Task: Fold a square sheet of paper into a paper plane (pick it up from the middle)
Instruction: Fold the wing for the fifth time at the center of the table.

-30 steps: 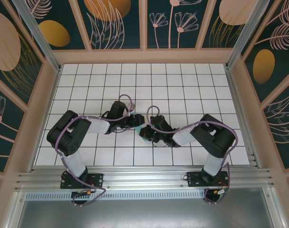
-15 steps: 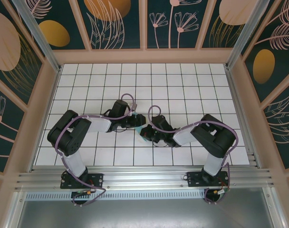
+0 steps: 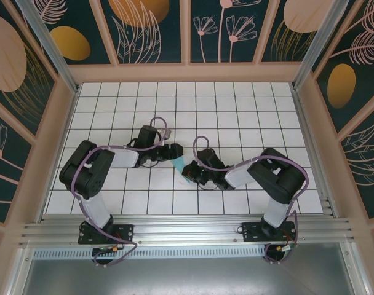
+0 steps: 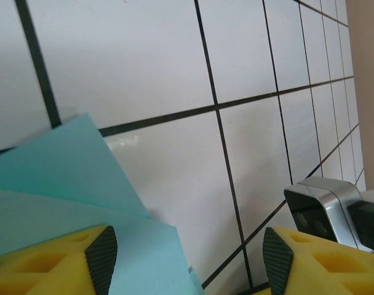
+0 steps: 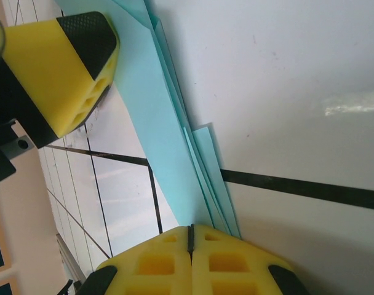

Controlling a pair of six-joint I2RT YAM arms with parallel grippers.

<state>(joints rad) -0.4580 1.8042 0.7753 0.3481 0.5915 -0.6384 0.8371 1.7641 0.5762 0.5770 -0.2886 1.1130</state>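
While the right gripper [image 5: 190, 236] pinches shut on the folded sheet of paper [image 3: 179, 165] and the left gripper [image 4: 188, 258] gapes apart at its far end, it rests mid-way across the white-tiled counter [image 3: 236, 110] (floral panels [image 3: 144, 31] around).

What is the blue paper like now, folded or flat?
Folded. The blue paper shows several edges stacked together in the right wrist view, and from above it is a narrow strip.
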